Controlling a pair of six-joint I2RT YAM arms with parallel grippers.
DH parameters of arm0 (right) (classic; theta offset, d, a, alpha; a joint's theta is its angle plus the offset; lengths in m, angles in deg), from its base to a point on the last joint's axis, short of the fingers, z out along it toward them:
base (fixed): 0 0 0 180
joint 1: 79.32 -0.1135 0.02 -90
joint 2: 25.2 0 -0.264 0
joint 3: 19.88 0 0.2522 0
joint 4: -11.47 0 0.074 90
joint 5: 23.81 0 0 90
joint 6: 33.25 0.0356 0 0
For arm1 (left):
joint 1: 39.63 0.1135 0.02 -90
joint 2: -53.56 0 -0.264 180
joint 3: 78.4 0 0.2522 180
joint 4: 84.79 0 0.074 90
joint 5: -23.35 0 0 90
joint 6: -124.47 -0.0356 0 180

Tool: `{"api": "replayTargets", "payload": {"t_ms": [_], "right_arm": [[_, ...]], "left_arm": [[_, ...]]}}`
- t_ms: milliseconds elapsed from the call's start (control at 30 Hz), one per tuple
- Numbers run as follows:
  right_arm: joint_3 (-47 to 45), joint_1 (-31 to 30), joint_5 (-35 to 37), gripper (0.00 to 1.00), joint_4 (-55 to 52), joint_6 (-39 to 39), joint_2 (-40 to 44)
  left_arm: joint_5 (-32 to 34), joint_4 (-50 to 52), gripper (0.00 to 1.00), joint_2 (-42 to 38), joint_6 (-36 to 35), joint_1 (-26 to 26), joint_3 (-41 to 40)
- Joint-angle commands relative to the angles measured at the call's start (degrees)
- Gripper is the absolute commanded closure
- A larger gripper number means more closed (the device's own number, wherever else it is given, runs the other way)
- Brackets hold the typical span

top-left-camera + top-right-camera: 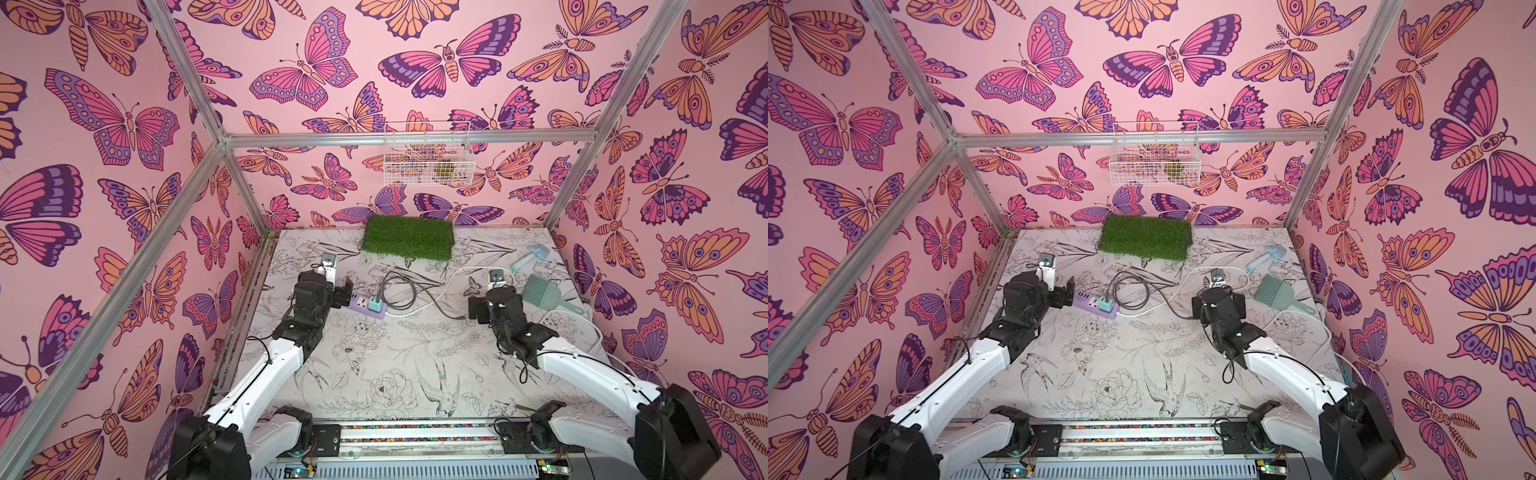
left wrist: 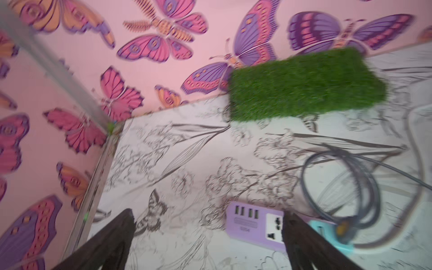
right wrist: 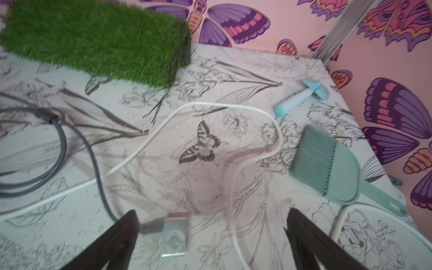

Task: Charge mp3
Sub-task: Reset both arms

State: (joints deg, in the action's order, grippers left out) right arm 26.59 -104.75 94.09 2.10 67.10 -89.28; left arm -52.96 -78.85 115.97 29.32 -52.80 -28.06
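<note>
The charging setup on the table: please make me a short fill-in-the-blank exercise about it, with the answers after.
1. The teal adapter is plugged into the ____ power strip.
2. The silver mp3 player lies between the open jaws of the ____ gripper.
3. The grey cable ends at the ____.
4. The left gripper holds ____.

Answers: purple; right; mp3 player; nothing

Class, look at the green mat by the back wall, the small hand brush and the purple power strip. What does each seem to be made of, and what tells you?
Green mat: likely artificial turf, with dense, upright, fuzzy blades.
Hand brush: seemingly matte moulded plastic, one even mint tone; fine bristles, probably synthetic.
Power strip: apparently smooth hard plastic, with crisp moulded socket cut-outs.
</note>
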Motion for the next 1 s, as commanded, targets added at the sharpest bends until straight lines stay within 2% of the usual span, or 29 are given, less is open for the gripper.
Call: {"api": "replayTargets", "payload": {"t_ms": [0, 100, 200, 300, 367, 433, 467, 533, 667, 767, 967], "right_arm": [[-5.3, 11.9, -7.9, 0.01, 13.2, -5.1, 0.1], [-8.8, 13.3, -10.2, 0.01, 23.2, -13.7, -2.1], [-12.4, 14.5, -11.1, 0.01, 34.2, -17.5, -7.6], [-14.1, 17.1, -17.0, 0.01, 42.5, -15.2, -13.0], [-13.5, 18.5, -20.3, 0.01, 42.5, -14.0, -15.2], [-12.9, 19.5, -20.5, 0.01, 44.6, -12.9, -17.8], [-11.4, 20.5, -17.7, 0.01, 42.1, -10.6, -18.9], [-9.9, 21.5, -14.9, 0.01, 43.6, -8.0, -22.4], [-11.9, 21.6, -15.8, 0.01, 46.6, -8.8, -22.4], [-10.2, 21.9, -16.0, 0.01, 43.2, -8.1, -22.5], [-10.0, 22.6, -17.6, 0.01, 42.7, -7.8, -22.4]], "left_arm": [[6.0, -7.9, 0.01, 1.8, 8.1, 5.6, -6.8], [7.8, -14.1, 0.01, 5.4, 8.2, 8.6, -9.6], [6.9, -25.0, 0.00, 11.0, 6.5, 9.9, -12.2], [2.7, -34.3, 0.00, 18.2, 7.2, 11.4, -13.9], [-0.5, -41.7, 0.00, 23.6, 5.9, 11.6, -15.2], [-3.3, -46.0, 0.00, 26.6, 4.6, 11.6, -16.1], [-2.8, -48.3, 0.00, 26.8, 4.4, 11.6, -17.0], [-3.0, -46.2, 0.00, 25.6, 5.1, 11.6, -17.0], [-4.2, -45.6, 0.00, 26.1, 4.6, 11.7, -16.1], [-4.2, -45.3, 0.00, 26.3, 4.6, 11.7, -16.0], [-4.3, -45.2, 0.00, 26.3, 4.7, 11.8, -15.9]]}}
